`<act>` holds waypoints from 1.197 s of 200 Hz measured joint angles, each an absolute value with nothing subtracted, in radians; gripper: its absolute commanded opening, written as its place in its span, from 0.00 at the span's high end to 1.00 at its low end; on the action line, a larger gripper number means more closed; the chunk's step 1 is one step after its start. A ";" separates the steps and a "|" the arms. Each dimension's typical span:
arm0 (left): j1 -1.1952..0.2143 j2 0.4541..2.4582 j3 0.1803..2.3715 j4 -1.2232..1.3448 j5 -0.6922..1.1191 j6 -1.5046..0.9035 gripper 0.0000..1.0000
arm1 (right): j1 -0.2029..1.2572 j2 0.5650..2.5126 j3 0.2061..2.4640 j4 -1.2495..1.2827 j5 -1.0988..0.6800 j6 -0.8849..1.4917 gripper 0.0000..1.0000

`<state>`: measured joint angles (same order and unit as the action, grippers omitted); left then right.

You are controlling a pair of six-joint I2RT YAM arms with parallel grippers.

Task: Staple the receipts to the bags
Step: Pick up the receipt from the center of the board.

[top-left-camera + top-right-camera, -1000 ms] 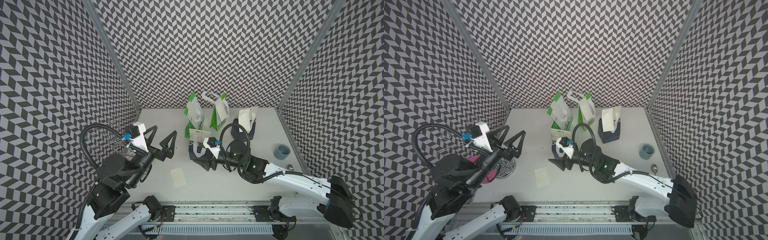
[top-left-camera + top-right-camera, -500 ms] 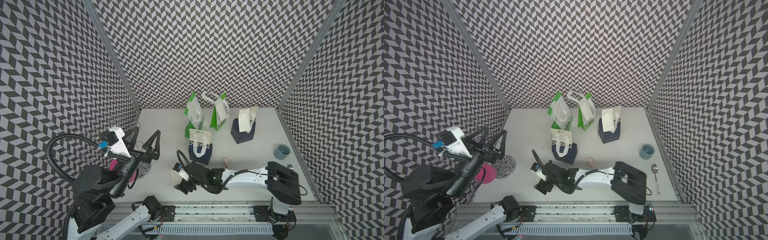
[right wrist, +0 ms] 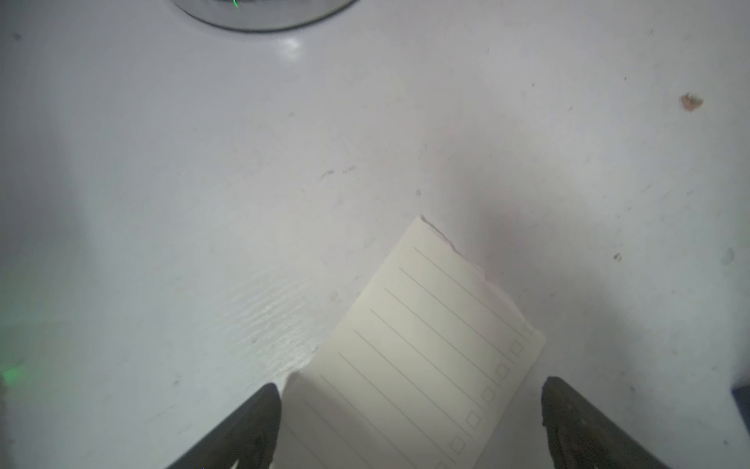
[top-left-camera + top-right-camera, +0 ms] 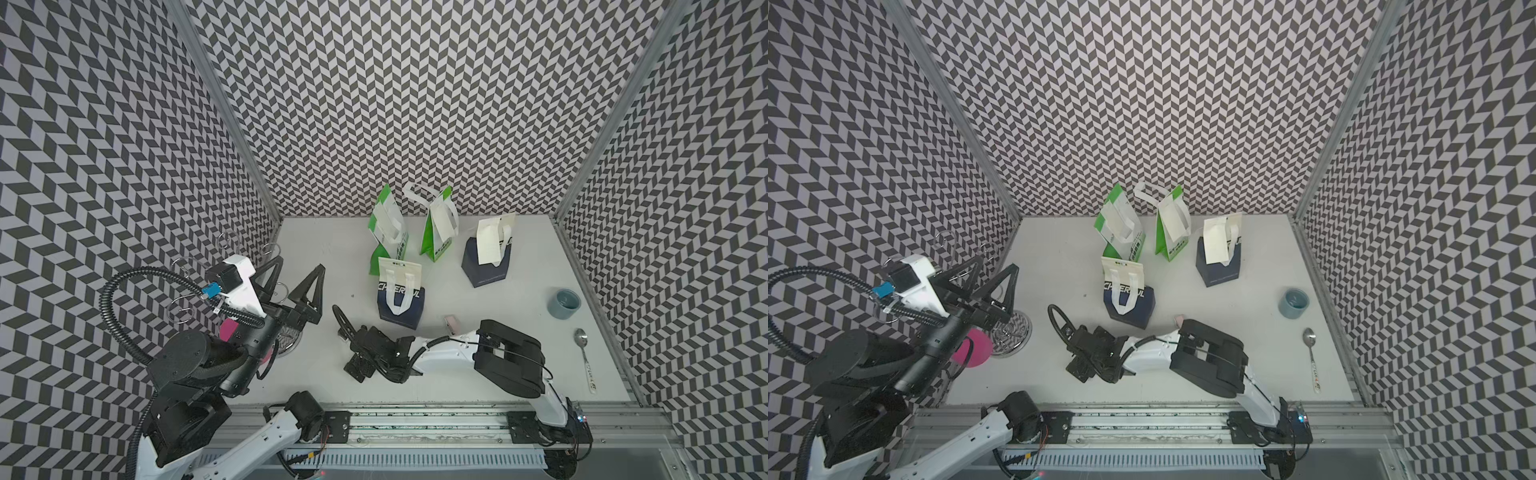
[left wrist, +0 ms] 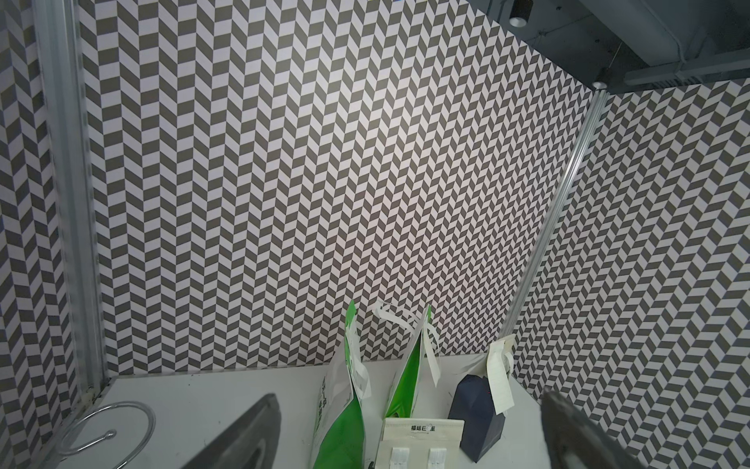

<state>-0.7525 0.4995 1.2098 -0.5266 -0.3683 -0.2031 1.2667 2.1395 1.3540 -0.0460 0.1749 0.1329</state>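
My right claw is spread wide just above a cream lined paper receipt that lies flat near the white tabletop's front edge. My left claw, raised, is spread too.

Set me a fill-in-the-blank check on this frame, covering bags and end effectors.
1. ___ small paper carrier bags stand on the white table.
2. The metal spoon lies near the blue-grey ___.
3. Over the lined cream paper slip, the right end effector has its jaws ___.
4. The left end effector holds ___.
Missing: four; cup; open; nothing.

Four bags stand clustered; one lined receipt lies flat
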 measured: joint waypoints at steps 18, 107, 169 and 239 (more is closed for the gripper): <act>-0.752 0.495 1.204 -0.527 -0.368 -0.203 0.00 | 1.269 2.147 1.367 -0.054 0.171 0.133 0.00; -0.752 0.457 1.174 -0.525 -0.361 -0.216 0.00 | 1.299 2.193 1.445 -0.128 0.184 0.141 0.36; -0.752 0.457 1.174 -0.525 -0.342 -0.219 0.00 | 1.298 2.181 1.414 -0.085 0.199 0.160 0.06; -0.752 0.457 1.174 -0.525 -0.324 -0.225 0.00 | 1.275 2.158 1.407 -0.120 0.175 0.186 0.01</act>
